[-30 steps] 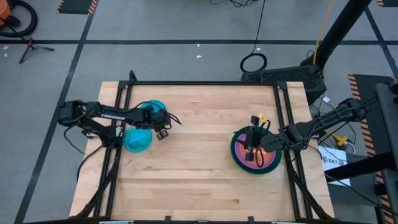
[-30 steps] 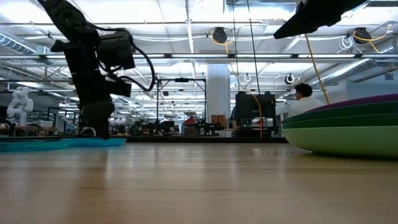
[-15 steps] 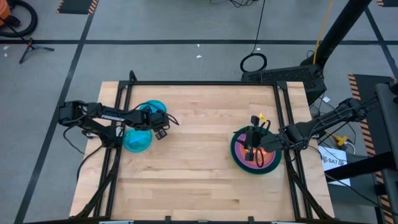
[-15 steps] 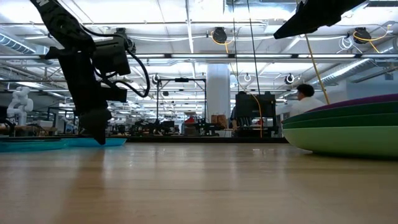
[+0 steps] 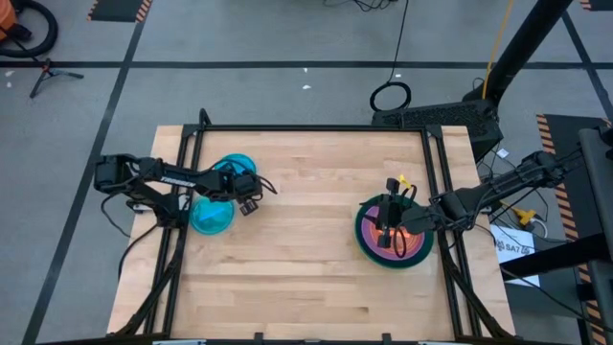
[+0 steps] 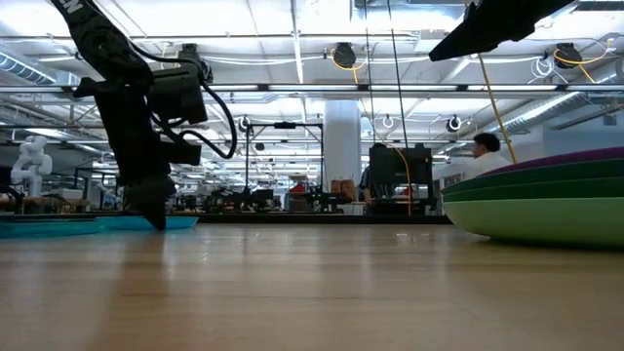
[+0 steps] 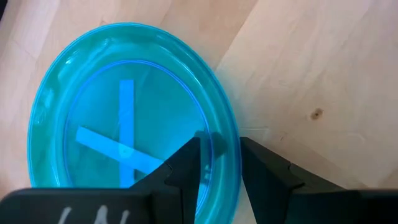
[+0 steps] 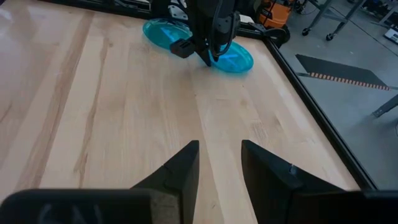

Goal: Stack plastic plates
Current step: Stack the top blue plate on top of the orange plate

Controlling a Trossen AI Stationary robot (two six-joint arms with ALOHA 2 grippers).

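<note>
Two small cyan-blue plates lie flat near the table's left edge: a far one (image 5: pixel 230 167) and a near one (image 5: pixel 211 218). My left gripper (image 5: pixel 250 203) is open and points down at the far cyan plate (image 7: pixel 124 124), with a finger on each side of its right rim. At the right edge, a stack (image 5: pixel 364 240) of green plates carries the purple plate (image 6: pixel 585 156) and the orange plate (image 5: pixel 410 226) on top. My right gripper (image 5: pixel 387 233) hovers open over that stack. No black plate shows. My left gripper comes from above, slanting. One finger (image 7: pixel 186 165) stands inside the far cyan plate's right rim (image 7: pixel 225 134) and the other finger (image 7: pixel 264 168) outside it. The plate lies flat on the table. Whether either finger touches the rim, I cannot tell.
Bare wood (image 5: pixel 306 240) lies between the cyan plates and the stack. A black frame rail (image 5: pixel 306 127) runs around the tabletop. A person (image 6: pixel 483 146) shows far off in the room beyond the table.
My left gripper has tipped over slightly and come down toward the far cyan plate's rim, edging a little toward the table's left. The plates and the right arm have kept still.
</note>
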